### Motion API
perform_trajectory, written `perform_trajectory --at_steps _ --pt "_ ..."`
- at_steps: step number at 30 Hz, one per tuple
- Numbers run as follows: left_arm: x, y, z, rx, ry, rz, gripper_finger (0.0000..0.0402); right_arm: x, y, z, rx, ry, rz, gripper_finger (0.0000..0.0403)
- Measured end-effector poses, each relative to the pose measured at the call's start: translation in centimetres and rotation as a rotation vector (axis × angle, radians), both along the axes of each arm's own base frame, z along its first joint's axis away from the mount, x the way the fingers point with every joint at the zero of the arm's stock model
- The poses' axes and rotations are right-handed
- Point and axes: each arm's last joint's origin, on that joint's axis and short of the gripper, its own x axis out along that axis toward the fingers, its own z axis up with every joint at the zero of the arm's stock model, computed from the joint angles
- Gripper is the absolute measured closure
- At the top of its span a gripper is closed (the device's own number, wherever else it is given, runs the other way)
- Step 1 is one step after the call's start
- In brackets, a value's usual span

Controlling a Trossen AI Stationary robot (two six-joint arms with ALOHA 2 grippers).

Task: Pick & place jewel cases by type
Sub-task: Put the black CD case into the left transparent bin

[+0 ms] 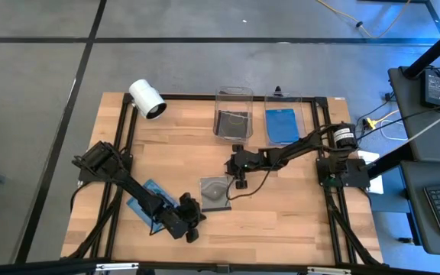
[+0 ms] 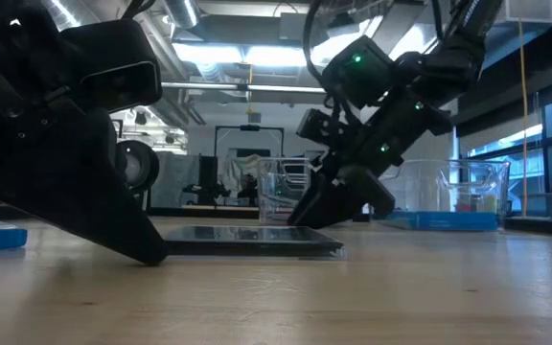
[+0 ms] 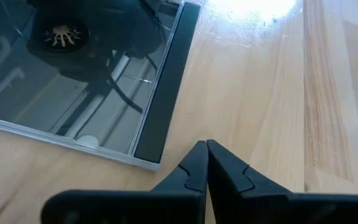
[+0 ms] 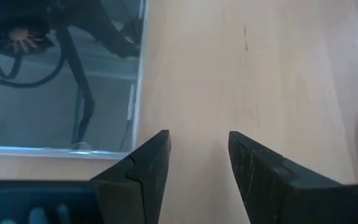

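Dark grey jewel case (image 1: 215, 192) flat on the wooden table (image 1: 296, 218), near the middle, a little toward the near edge. Left gripper (image 1: 192, 221) just left of that case, low on the tabletop, fingers pressed tight together with nothing between them; tips (image 3: 205, 149) on bare wood just beside the case's dark spine edge (image 3: 166, 93), apart from it. Right gripper (image 1: 240, 182) at the case's right far corner, jaws partly apart, gripping nothing; fingers (image 4: 146, 163) over bare wood with the case's clear edge (image 4: 138, 74) just beside one finger. In the low view, dark case (image 2: 252, 240) lying level between the two grippers, left gripper's tip (image 2: 147, 251) down on the table at its left end, right gripper (image 2: 338, 206) tilted down over its right end.

Translucent blue jewel case (image 1: 150, 195) on the table at left, partly hidden under the left arm. Two clear plastic bins at the far edge: left bin (image 1: 233, 114) with dark cases (image 1: 231, 122) inside, right bin (image 1: 285, 118) with a blue case (image 1: 283, 126) inside. White cylindrical camera (image 1: 147, 99) at the far left corner.
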Motion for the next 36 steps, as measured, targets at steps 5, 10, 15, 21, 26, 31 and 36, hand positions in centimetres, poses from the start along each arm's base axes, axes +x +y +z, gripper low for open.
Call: perform_trajectory --at_steps 5,10,15,21,26,31,36 --pt "-0.1 0.1 -0.2 0.013 0.018 0.006 0.0396 -0.2 1.6 -0.1 0.023 0.020 0.031 0.0231" --pt "-0.2 0.2 -0.3 0.008 0.034 0.007 0.0399 -0.7 3.1 -0.4 0.048 0.060 0.050 0.0231" --pt "-0.5 0.2 -0.4 0.005 0.056 0.027 0.0398 -1.2 4.8 -0.6 0.074 0.087 0.048 0.0231" --pt "-0.6 0.3 -0.5 0.017 0.068 0.027 0.0397 -1.9 7.1 -0.7 0.096 0.113 0.036 0.0231" --pt "-0.8 0.4 -0.3 0.050 0.101 -0.015 0.0399 -2.6 8.4 -0.8 0.107 0.138 0.014 0.0231" --pt "-1.6 1.0 0.9 0.090 0.162 -0.025 0.0396 -3.3 9.7 -0.4 0.168 0.164 0.024 0.0231" --pt "-2.1 1.5 2.0 0.140 0.162 -0.031 0.0399 -3.7 10.5 -0.3 0.096 0.154 0.038 0.0231"
